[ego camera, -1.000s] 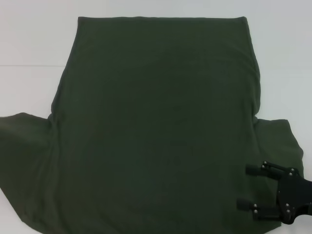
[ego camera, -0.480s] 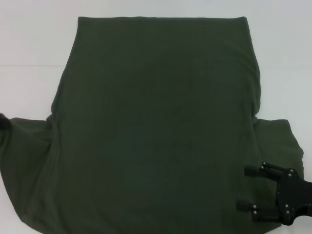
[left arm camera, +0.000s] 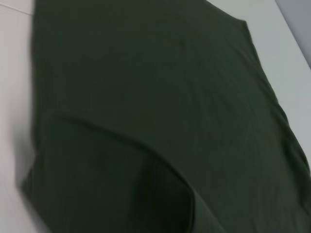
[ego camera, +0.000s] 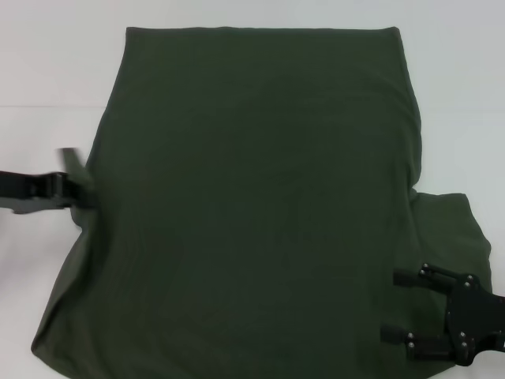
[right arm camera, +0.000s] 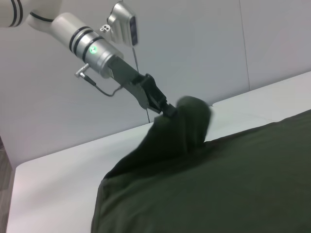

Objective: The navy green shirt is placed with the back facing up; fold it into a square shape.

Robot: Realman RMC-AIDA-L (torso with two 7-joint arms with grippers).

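The navy green shirt was spread across the white tabletop. Its sleeve was gripped and lifted by the left gripper at frame left. The right gripper, jaws open, was seen lower right over the other sleeve.

White arm, black bands, green light, black screw-studded claw.

Light: even, diffuse, fairly bright, with no clear source direction.
Glare: the white table washes out pale.
Shadows: faint, soft, along the navy green shirt edge.
Blur: the left gripper smears with motion; the left wrist view is soft throughout.
Focus: the right gripper appears crisp.
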